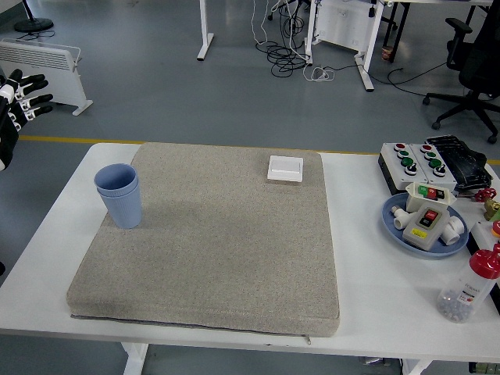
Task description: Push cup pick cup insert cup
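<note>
Two light blue cups [119, 194] stand nested, one inside the other, upright on the left side of the grey mat [211, 242]. My left hand [19, 94] is at the picture's far left edge, raised well above and away from the cups, fingers spread and holding nothing. The right arm does not show.
A white square switch plate [285, 168] lies at the mat's far edge. At the right stand a button box [422, 164], a blue plate [393, 223] with switch parts, and a clear bottle with a red cap [469, 287].
</note>
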Robot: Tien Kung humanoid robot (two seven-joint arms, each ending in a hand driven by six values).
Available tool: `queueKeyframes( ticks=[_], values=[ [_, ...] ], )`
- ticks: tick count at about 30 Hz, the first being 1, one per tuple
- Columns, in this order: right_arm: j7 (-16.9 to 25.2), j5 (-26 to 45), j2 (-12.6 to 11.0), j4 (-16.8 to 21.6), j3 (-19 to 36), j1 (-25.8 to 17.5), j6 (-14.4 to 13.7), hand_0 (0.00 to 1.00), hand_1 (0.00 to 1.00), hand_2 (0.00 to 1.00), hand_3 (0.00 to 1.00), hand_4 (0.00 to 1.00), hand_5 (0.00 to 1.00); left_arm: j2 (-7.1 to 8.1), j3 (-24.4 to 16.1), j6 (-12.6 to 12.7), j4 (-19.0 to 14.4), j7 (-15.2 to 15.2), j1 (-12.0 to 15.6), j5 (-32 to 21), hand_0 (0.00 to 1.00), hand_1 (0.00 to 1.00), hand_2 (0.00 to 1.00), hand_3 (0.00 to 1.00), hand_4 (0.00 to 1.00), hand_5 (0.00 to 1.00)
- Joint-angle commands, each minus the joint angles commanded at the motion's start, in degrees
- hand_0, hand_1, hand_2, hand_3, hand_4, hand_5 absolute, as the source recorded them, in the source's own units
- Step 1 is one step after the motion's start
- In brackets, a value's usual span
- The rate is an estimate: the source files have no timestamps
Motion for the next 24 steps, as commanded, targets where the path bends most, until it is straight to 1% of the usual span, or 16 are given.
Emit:
queueKeyframes(
  ticks=[1, 3, 4, 5, 6, 8, 10, 12, 13, 14, 15, 18, 19, 20, 21, 24],
  values=[
    [0.0, 0.0, 0.0, 0.0, 0.0, 0.0, 0.0, 0.725, 0.649, 0.646, 0.576, 0.121, 0.463, -0.25, -1.4, -0.1, -0.4, 0.4, 1.1, -2.2, 0.759, 0.780, 0.822, 0.741, 0.617, 0.998],
    [0.0, -0.1, 0.0, 0.0, 0.2, 0.1, 0.0, 0.725, 0.649, 0.646, 0.576, 0.121, 0.463, -1.61, -4.6, -0.6, -1.8, 2.2, 4.0, -7.1, 0.759, 0.780, 0.822, 0.741, 0.617, 0.998],
    [0.0, -0.3, 0.1, 0.0, 0.4, 0.1, 0.0, 0.725, 0.649, 0.646, 0.576, 0.121, 0.463, -3.03, -6.8, -1.2, -3.0, 3.6, 6.2, -9.7, 0.759, 0.780, 0.822, 0.741, 0.617, 0.998],
    [0.1, -0.3, 0.1, 0.0, 0.5, 0.1, 0.0, 0.725, 0.649, 0.646, 0.576, 0.121, 0.463, -4.19, -8.3, -1.8, -3.6, 4.9, 7.8, -11.9, 0.759, 0.780, 0.822, 0.741, 0.617, 0.998],
    [0.1, -0.3, 0.1, 0.0, 0.5, 0.1, 0.0, 0.725, 0.649, 0.646, 0.576, 0.121, 0.463, -4.65, -9.0, -2.0, -3.9, 5.4, 8.7, -14.2, 0.759, 0.780, 0.822, 0.741, 0.617, 0.998],
    [0.1, -0.5, 0.1, 0.0, 0.6, 0.2, 0.0, 0.724, 0.649, 0.646, 0.576, 0.121, 0.463, -6.14, -10.4, -2.7, -4.4, 6.2, 10.5, -19.0, 0.770, 0.769, 0.806, 0.734, 0.627, 0.998],
    [0.1, -0.9, 0.1, 0.0, 1.0, 0.1, 0.0, 0.724, 0.649, 0.646, 0.576, 0.121, 0.463, -8.58, -12.0, -3.9, -5.1, 7.1, 12.8, -24.2, 0.770, 0.769, 0.806, 0.734, 0.627, 0.998],
    [0.1, -1.1, 0.1, 0.0, 1.1, 0.1, 0.0, 0.724, 0.649, 0.646, 0.576, 0.121, 0.463, -10.08, -13.1, -4.6, -5.5, 7.6, 14.1, -27.8, 0.770, 0.769, 0.806, 0.734, 0.627, 0.998],
    [0.1, -1.1, 0.1, 0.0, 1.2, 0.1, 0.0, 0.724, 0.649, 0.645, 0.576, 0.121, 0.463, -11.19, -13.9, -5.0, -5.8, 7.8, 15.2, -28.3, 0.771, 0.771, 0.808, 0.730, 0.627, 0.998],
    [0.1, -1.0, 0.2, 0.0, 1.2, 0.1, 0.0, 0.724, 0.649, 0.645, 0.576, 0.121, 0.463, -11.86, -14.3, -5.3, -6.0, 7.9, 15.8, -28.2, 0.771, 0.771, 0.808, 0.730, 0.627, 0.998],
    [0.2, -1.0, 0.2, 0.0, 1.2, 0.1, 0.0, 0.724, 0.649, 0.645, 0.576, 0.121, 0.463, -12.06, -14.5, -5.4, -6.1, 7.9, 16.0, -28.2, 0.771, 0.771, 0.808, 0.730, 0.627, 0.998],
    [0.1, -1.3, 0.1, 0.0, 1.3, 0.2, 0.0, 0.724, 0.649, 0.645, 0.576, 0.121, 0.463, -14.57, -15.6, -6.5, -6.3, 7.8, 17.9, -26.9, 0.771, 0.771, 0.808, 0.730, 0.627, 0.998],
    [0.1, -1.3, 0.1, 0.0, 1.3, 0.2, 0.1, 0.724, 0.649, 0.646, 0.576, 0.121, 0.463, -14.82, -15.7, -6.5, -6.3, 7.8, 18.1, -26.8, 0.772, 0.769, 0.806, 0.726, 0.630, 0.998],
    [0.1, -1.4, 0.0, 0.0, 1.4, 0.2, 0.1, 0.724, 0.649, 0.646, 0.576, 0.121, 0.463, -15.68, -15.9, -6.9, -6.2, 7.4, 18.5, -26.3, 0.772, 0.769, 0.806, 0.726, 0.630, 0.998],
    [0.1, -1.5, 0.0, 0.0, 1.4, 0.2, 0.1, 0.724, 0.649, 0.646, 0.576, 0.121, 0.463, -15.91, -16.0, -7.1, -6.2, 7.3, 18.7, -26.1, 0.772, 0.769, 0.806, 0.726, 0.630, 0.998],
    [0.1, -1.6, -0.1, 0.0, 1.4, 0.3, 0.1, 0.724, 0.649, 0.646, 0.576, 0.121, 0.463, -17.40, -16.0, -7.2, -5.7, 6.4, 19.5, -23.8, 0.772, 0.769, 0.806, 0.726, 0.630, 0.998]
  ],
)
